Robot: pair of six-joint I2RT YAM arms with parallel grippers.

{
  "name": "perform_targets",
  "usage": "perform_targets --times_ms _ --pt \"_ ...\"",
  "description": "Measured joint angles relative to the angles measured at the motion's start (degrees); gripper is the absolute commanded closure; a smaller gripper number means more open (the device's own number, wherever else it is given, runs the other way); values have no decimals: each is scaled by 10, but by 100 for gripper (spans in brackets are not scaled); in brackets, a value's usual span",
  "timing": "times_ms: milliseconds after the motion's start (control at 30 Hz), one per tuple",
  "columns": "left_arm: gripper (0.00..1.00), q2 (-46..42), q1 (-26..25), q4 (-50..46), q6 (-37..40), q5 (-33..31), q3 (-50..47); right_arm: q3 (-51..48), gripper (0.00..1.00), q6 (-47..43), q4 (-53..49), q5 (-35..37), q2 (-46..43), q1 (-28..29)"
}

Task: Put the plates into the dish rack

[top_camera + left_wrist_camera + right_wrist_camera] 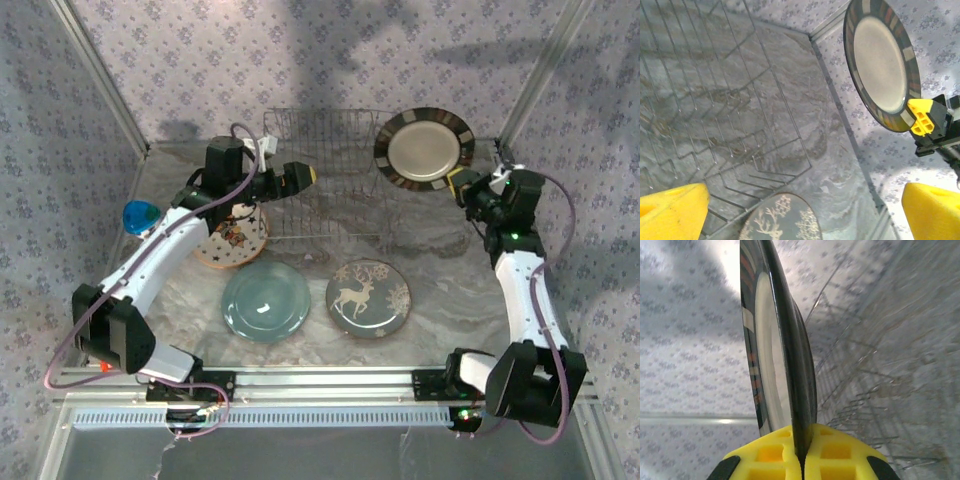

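Note:
My right gripper [462, 182] is shut on the rim of a black plate [424, 148] with a striped border and pale centre, held upright in the air just right of the wire dish rack [320, 185]. In the right wrist view the plate's edge [790, 365] is pinched between the yellow pads of the gripper [801, 452], with the rack [875, 385] beyond. My left gripper [305, 177] hovers open and empty over the rack's left side. The left wrist view looks past the gripper [805, 200] at the rack [715, 125], the deer plate [780, 222] and the held plate [882, 62].
Flat on the table lie a cream star plate [235, 238] partly under my left arm, a pale teal plate [266, 300] and the grey-green deer plate [368, 298]. A small blue cup [140, 216] stands at the left. Patterned walls enclose the back and sides.

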Motion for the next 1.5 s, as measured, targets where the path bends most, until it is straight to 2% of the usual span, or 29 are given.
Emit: perform_targets --times_ms 233,500,767,1033,1400,1500 --pt "5 33 23 46 -77 41 -1 0 100 19 68 27 40 106" --pt "13 65 38 107 -143 67 -13 0 100 37 96 52 81 170" --pt "16 68 41 126 -154 67 -24 0 100 47 114 55 83 200" --pt "24 86 47 138 -163 68 -24 2 100 49 120 56 83 222" --pt "43 106 66 182 -196 81 -24 4 100 49 123 57 94 247" --pt "53 109 69 194 -203 85 -24 4 100 49 125 57 104 253"
